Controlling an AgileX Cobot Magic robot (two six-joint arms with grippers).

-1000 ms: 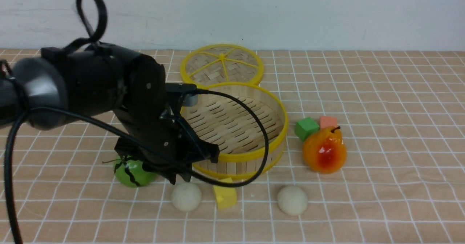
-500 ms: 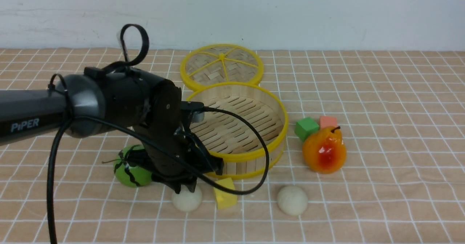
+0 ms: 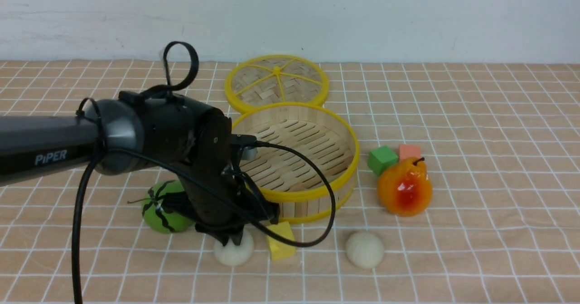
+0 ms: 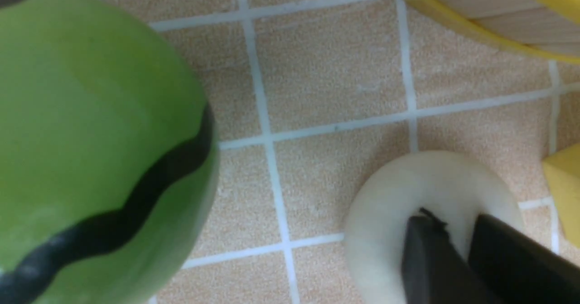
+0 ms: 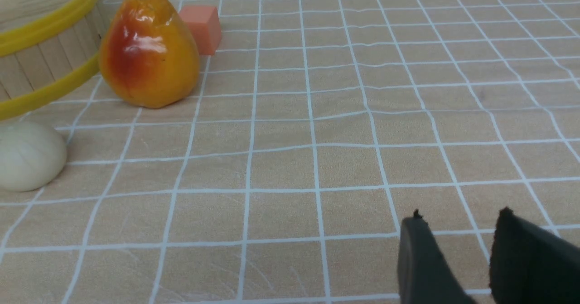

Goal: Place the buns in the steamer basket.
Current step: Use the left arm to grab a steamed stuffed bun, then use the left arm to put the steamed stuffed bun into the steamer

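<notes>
Evidently nothing is placed yet: my left gripper (image 4: 454, 231), jaws nearly together, sits atop one smooth off-white round bun (image 3: 233, 252) on the desk (image 3: 476, 249), just before the empty round bamboo steamer basket (image 3: 317, 193). I cannot tell whether it grips. The second bun (image 3: 364, 248) waits nearby. My right gripper (image 5: 471, 231) stands open and empty.

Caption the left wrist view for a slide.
Left gripper at a bun, melon and basket close by.

Smooth, matt off-white buns (image 3: 365, 248) (image 3: 233, 254); glossy plastic-looking pear (image 3: 404, 188); smooth, faintly shiny green melon (image 3: 162, 214); pale wooden-slat basket (image 3: 312, 206) with yellow plastic-looking rims; woven bamboo lid (image 3: 276, 79); matt green cube (image 3: 383, 160); finely textured cloth on the surface (image 3: 476, 231).
</notes>
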